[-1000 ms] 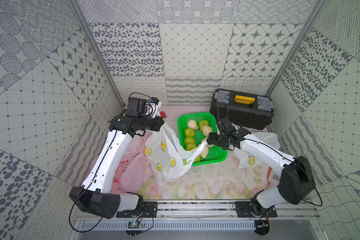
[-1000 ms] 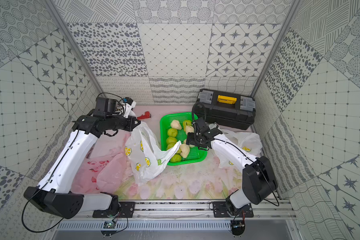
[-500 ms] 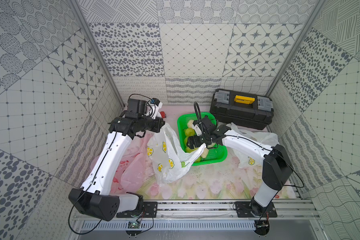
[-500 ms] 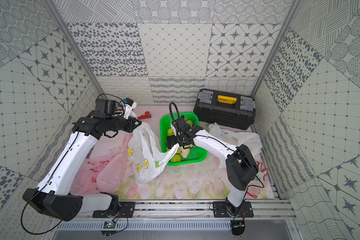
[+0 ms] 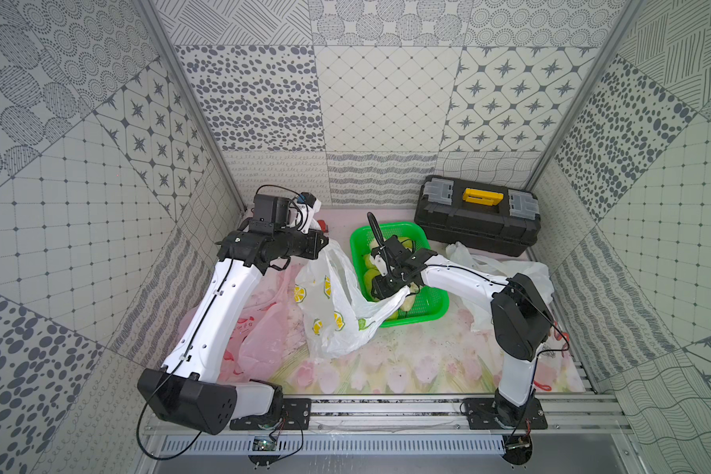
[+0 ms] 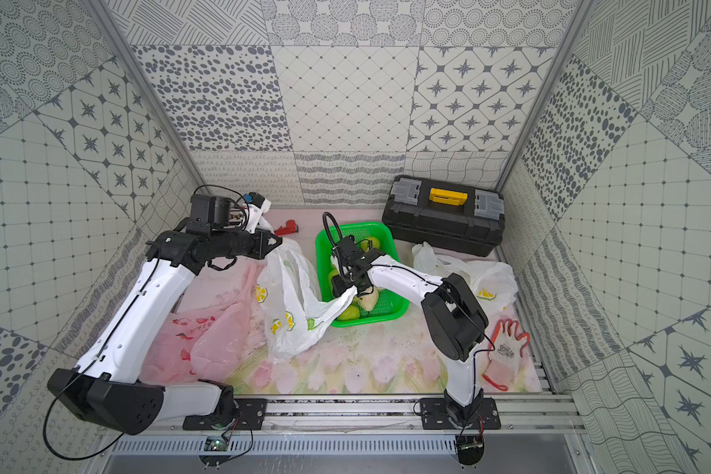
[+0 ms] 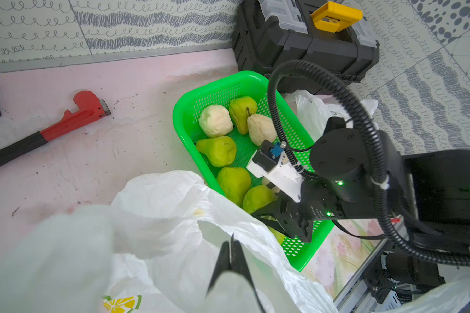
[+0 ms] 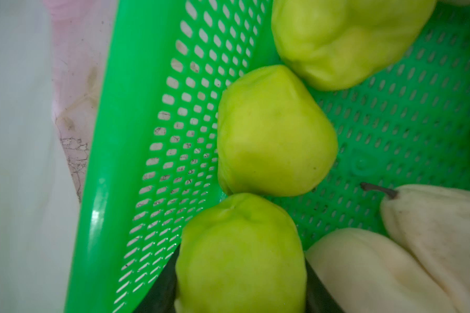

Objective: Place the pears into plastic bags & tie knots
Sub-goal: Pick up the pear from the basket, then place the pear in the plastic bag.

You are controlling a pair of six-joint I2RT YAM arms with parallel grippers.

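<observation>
At the left, the left gripper (image 7: 231, 252) pinches the lemon-print bag (image 7: 174, 206), jaws closed on its plastic. To the right, inside the green basket (image 5: 395, 225), the right gripper (image 8: 240, 260) clasps a green pear (image 8: 240, 238) beside other pears (image 7: 219, 150).

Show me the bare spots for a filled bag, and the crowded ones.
Bare: the floral mat strip between the lemon-print bag, green basket and front rail; also the pink patch between the red wrench and the basket. Crowded: the basket, where the right pincer grips a pear; the pink bag side; the glove and second bag side.
</observation>
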